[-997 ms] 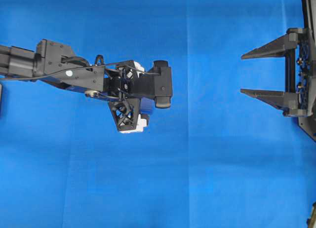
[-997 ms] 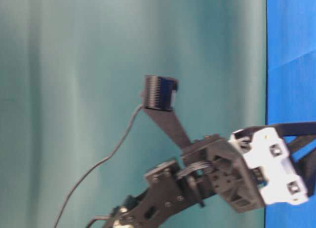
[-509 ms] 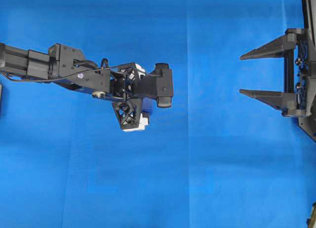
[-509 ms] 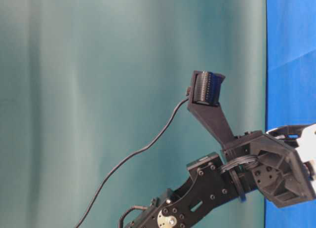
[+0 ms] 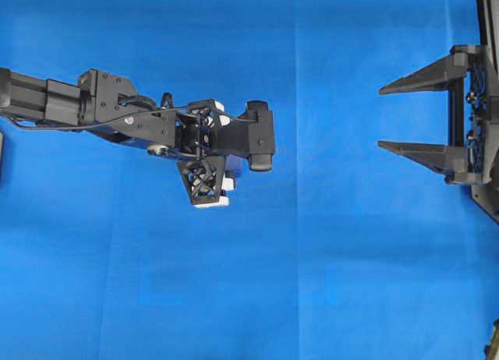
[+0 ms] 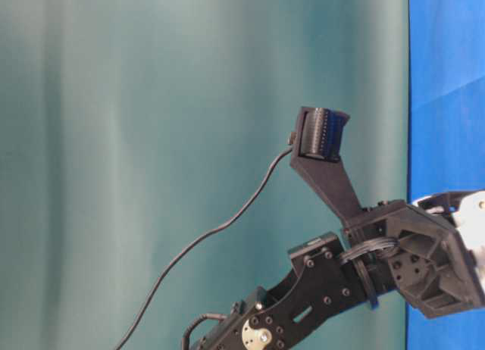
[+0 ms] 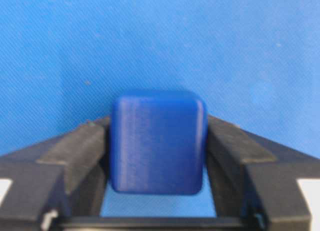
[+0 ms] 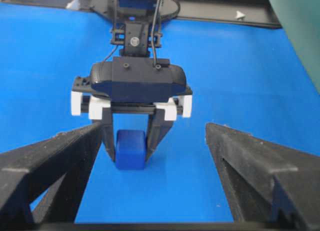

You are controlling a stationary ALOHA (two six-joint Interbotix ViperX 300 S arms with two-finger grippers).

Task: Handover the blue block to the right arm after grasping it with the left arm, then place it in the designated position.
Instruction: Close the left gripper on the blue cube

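Observation:
The blue block (image 7: 157,141) is a small dark-blue cube resting on the blue cloth (image 5: 327,266). My left gripper (image 7: 157,125) points straight down and is shut on it, with one black finger pressed to each side. The right wrist view shows the same grip from the front: the block (image 8: 131,148) sits between the left gripper's (image 8: 130,156) fingers, under its white brackets. From overhead, the left gripper (image 5: 214,151) covers the block. My right gripper (image 5: 381,117) stands open at the right edge, pointing left, well apart from the block. Its fingers (image 8: 60,156) hold nothing.
Blue cloth covers the whole table. A teal backdrop (image 6: 151,138) stands behind it. A black frame (image 8: 210,13) runs along the table's far edge behind the left arm. Small dark objects sit at the left edge (image 5: 1,153) and the bottom right corner (image 5: 493,340).
The left arm reached a little further right and lower, and its jaws came together on the blue block. The right arm has not moved.

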